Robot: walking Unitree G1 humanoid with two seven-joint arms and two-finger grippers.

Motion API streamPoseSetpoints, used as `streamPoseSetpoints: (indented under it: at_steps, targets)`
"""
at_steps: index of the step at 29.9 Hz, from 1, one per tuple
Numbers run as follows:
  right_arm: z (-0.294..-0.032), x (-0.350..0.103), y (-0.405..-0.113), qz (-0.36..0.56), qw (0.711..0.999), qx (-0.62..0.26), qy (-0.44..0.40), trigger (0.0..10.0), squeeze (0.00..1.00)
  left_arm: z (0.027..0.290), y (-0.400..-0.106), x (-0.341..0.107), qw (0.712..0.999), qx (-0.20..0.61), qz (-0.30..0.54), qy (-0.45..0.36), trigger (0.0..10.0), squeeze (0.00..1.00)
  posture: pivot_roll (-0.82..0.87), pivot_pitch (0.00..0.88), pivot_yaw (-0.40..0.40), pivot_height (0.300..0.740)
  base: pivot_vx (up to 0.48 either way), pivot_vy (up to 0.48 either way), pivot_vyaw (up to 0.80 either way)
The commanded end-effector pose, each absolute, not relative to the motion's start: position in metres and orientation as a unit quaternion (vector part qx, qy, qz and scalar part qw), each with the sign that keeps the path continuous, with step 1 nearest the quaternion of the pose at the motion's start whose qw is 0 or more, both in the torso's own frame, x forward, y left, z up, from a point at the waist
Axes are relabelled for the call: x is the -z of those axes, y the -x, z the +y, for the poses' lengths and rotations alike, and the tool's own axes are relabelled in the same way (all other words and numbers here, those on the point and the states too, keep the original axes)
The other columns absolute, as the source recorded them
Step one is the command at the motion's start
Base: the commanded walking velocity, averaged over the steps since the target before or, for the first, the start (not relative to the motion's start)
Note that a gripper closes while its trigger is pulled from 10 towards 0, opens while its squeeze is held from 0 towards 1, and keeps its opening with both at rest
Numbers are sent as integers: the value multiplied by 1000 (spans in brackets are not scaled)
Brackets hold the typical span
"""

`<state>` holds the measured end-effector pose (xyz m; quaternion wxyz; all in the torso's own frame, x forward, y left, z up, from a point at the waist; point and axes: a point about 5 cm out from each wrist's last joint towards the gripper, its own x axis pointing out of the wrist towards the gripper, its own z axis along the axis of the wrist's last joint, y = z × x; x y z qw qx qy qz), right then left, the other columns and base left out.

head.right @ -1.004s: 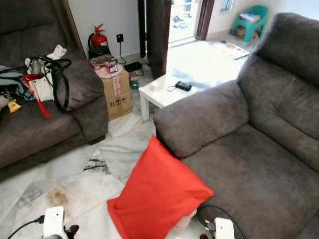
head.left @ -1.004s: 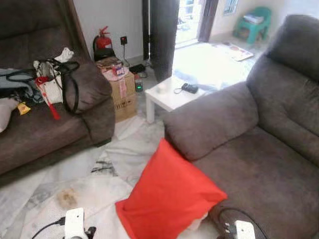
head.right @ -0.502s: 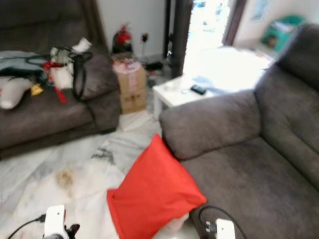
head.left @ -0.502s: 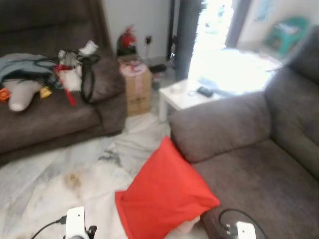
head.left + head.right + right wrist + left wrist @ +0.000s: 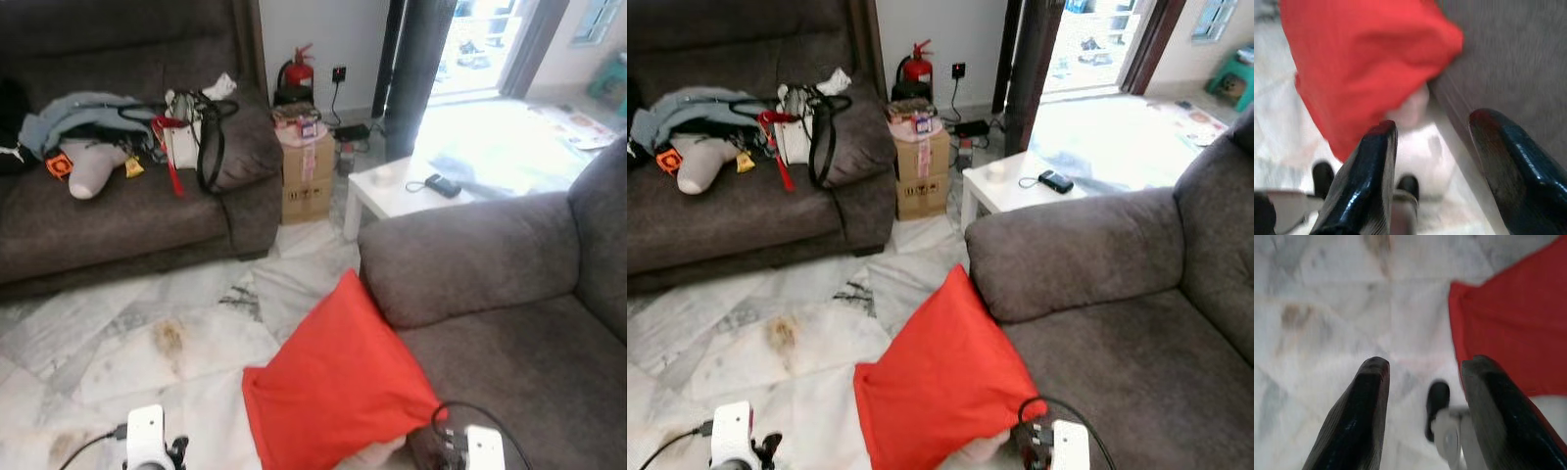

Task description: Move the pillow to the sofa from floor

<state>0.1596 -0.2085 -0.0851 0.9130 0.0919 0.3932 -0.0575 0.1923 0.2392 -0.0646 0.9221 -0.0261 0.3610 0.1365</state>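
Two hands hang low at the near edge, neither grasping anything: the left hand [image 5: 1422,418] has its black fingers spread over bare marble floor [image 5: 127,333], and the right hand [image 5: 1432,176] is likewise released, its fingers parted above the gap where the pillow meets the sofa front. Judging from this, both are poised for a two-sided pickup not yet begun.

Just beyond them, at about 12 o'clock from the robot, the pillow [image 5: 338,387] is not on the seat: it stands tilted on the floor, propped against the front of the sofa [image 5: 509,323], which runs off toward 2 o'clock. It is bright red, square and plump, with one corner pointing up beside the sofa's armrest.

Farther out, at 1 o'clock, a small white bench [image 5: 402,191] carries a dark device. At 11 o'clock a second sofa [image 5: 118,220] holds bags and clothes, with a cardboard box [image 5: 306,176] beside it.
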Motion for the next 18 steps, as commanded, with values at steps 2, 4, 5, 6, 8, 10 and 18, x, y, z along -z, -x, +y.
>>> streamPoseSetpoints:
  at_steps: [2, 4, 5, 6, 8, 10, 18]
  targets:
    - [-208, 82, -161, 358, 923, 80, -113, 10000, 0, 246, -197, 57, 935, -155, 319, 20, 10000, 0, -21, 26, 10, 740, 0, 0, 0]
    - [-207, 80, -163, 345, 928, 82, -115, 10000, 0, 247, -199, 54, 940, -157, 303, 17, 10000, 0, -24, 15, 19, 740, 0, 0, 0]
    - [-207, 78, -165, 333, 932, 81, -115, 10000, 0, 247, -201, 52, 944, -157, 290, 15, 10000, 0, -23, 3, 26, 740, 0, 0, 0]
    - [-207, 77, -166, 324, 936, 81, -114, 10000, 0, 247, -202, 50, 947, -156, 281, 14, 10000, 0, -23, 3, 26, 740, 0, 0, 0]
    - [-206, 75, -169, 306, 940, 85, -123, 10000, 0, 248, -204, 47, 951, -154, 268, 3, 10000, 0, -22, 0, 39, 740, 0, 0, 0]
    - [-211, 53, -202, 232, 960, 91, -131, 10000, 0, 257, -239, 15, 972, -148, 180, -28, 10000, 0, -23, 0, 61, 740, 0, 0, 0]
    - [-213, -54, -307, -15, 991, 57, -121, 10000, 0, 247, -310, -78, 991, -107, -40, -66, 10000, 0, -47, 0, 85, 740, 0, 0, 0]
